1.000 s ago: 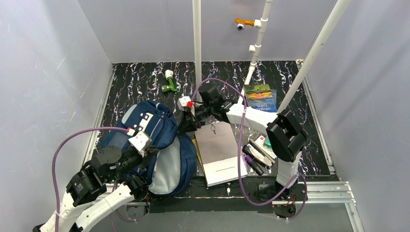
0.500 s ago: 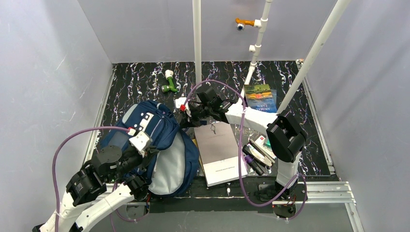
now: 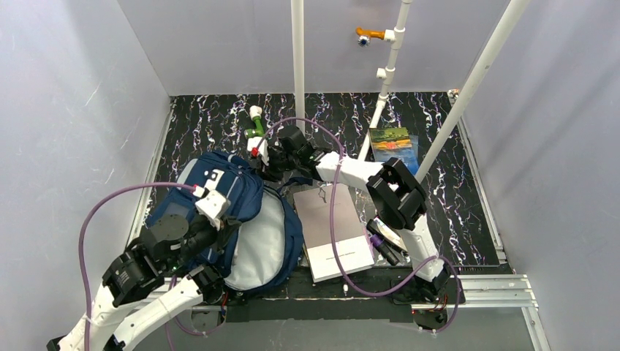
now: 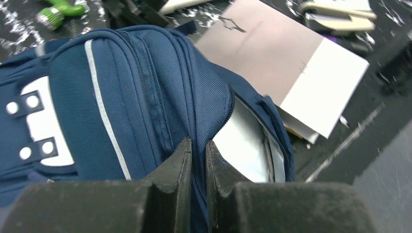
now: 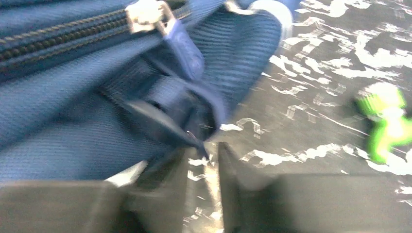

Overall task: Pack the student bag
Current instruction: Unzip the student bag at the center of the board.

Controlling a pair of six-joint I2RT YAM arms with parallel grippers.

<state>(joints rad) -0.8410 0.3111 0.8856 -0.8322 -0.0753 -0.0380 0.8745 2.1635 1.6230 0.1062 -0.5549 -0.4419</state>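
Bag (image 3: 234,191) seems mid-opening: left gripper (image 4: 198,146) is clamped on its fabric; right gripper (image 5: 205,156), narrow, has the zip tab (image 5: 187,48) just ahead, grip unclear. Next: widen the opening.

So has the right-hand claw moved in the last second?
Yes. The right gripper slid left, away from the grey notebook and closer to the green toy.

Robotics laboratory test cell. Plain grey panel walls (image 3: 73,110) enclose a black marbled tabletop (image 3: 212,121). White pipes (image 3: 297,58) rise as a frame, an aluminium rail (image 3: 497,281) edges the near side, and purple cables (image 3: 82,248) trail from two robot arms (image 3: 351,170) mounted there.
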